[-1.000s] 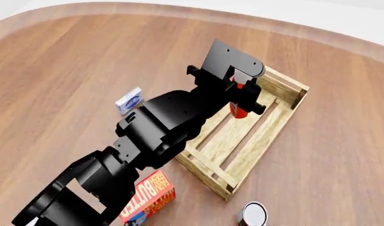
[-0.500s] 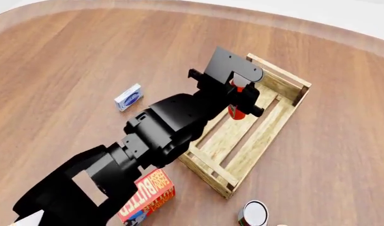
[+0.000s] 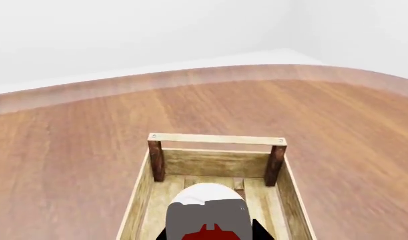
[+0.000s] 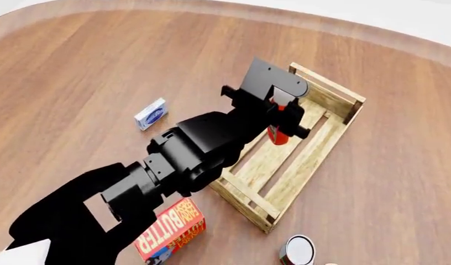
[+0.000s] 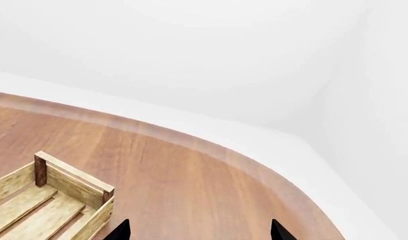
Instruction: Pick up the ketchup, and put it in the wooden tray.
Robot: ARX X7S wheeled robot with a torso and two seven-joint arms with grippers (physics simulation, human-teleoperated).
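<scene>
Because the task ends in the wooden tray (image 4: 295,152), that crate serves as the landmark for everything else on the counter (image 4: 78,72). It lies flat on the wood, its long slatted floor open upward, so a bottle can be lowered straight in between the low sides. The left arm reaches out across the tray's near long side, and its left gripper (image 4: 283,118) hangs above the tray's far half, clamped on the ketchup (image 4: 278,131). The bottle is held roughly upright with its red body pointing down toward the slats; in the left wrist view its white cap (image 3: 207,195) sits over the tray floor just short of the far end wall, which suggests the carry is about done and only the lowering and release remain. Whether the base already touches the slats I cannot tell. The right gripper (image 5: 198,231) shows only two dark fingertips, spread well apart and holding nothing, off beyond the tray's far corner. The butter box (image 4: 168,231), the can (image 4: 297,251) and the small blue-and-white box (image 4: 151,114) lie outside the tray, clear of the drop.
</scene>
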